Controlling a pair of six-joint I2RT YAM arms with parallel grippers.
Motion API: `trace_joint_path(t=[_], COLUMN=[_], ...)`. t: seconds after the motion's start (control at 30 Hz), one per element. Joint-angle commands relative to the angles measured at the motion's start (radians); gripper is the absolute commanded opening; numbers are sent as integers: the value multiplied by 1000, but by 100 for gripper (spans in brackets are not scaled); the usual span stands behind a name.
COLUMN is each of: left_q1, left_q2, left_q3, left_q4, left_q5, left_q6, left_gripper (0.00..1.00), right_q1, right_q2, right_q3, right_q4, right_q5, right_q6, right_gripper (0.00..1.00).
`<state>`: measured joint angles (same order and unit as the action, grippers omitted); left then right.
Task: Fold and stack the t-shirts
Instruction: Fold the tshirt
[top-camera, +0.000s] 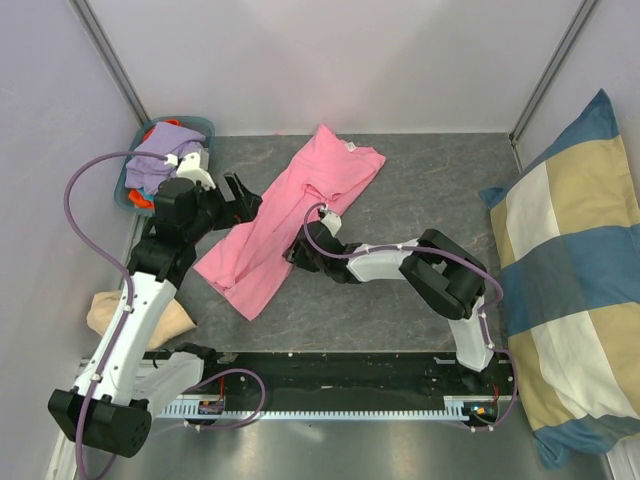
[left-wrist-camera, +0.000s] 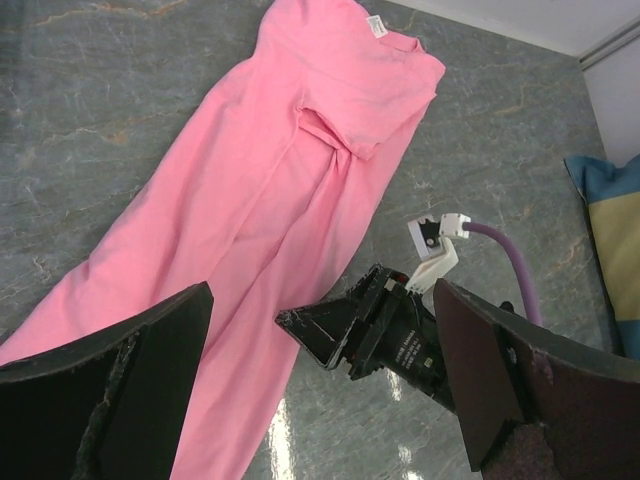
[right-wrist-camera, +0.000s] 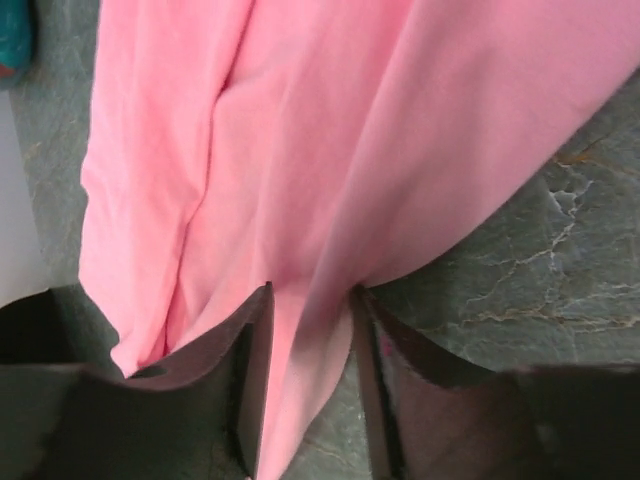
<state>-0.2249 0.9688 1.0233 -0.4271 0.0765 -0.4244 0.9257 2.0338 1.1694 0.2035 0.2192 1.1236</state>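
- Pink t-shirt (top-camera: 300, 205) lies diagonally on the grey counter (top-camera: 430, 190), folded into a long strip, with its collar at the far end and its hem toward the near left.
- Right arm's fingers (right-wrist-camera: 235, 400) stand half-closed astride the strip's right edge, with pink cloth in the gap. Whether they pinch it yet cannot be told.
- Left arm's fingers (left-wrist-camera: 110, 390) are spread wide, holding nothing, above the strip's left side.
- The step in hand looks like gripping that edge for the next fold, so the grip should catch every layer, not only the top one.
- Lifting low and carrying the cloth evenly would likely avoid dragging the strip askew.
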Motion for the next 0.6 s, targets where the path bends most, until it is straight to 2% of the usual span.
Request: trace_joint_path(t=[0.0, 0.03, 0.07, 0.17, 0.3, 0.57], left_q1=[-2, -2, -2, -2, -1, -2], left_q2=[-39, -42, -48, -54, -51, -70], left_q3=[-6, -11, -11, -20, -26, -60], left_q4=[-12, -13, -15, -16, -16, -21], left_q5=[-23, -24, -23, -24, -12, 17], left_q6=[50, 50, 50, 49, 39, 38], left_gripper=[100, 100, 100, 100, 100, 100], right_q1=[-2, -4, -5, -10, -10, -24], right_q2=[80, 80, 75, 37, -81, -361], right_q3=[15, 6, -5, -62, -157, -306], right_q4=[-93, -93, -95, -107, -202, -521], right_q5=[26, 25, 20, 26, 83, 238], right_q6=[-27, -28, -28, -25, -16, -22], right_gripper=[40, 35, 22, 2, 0, 2])
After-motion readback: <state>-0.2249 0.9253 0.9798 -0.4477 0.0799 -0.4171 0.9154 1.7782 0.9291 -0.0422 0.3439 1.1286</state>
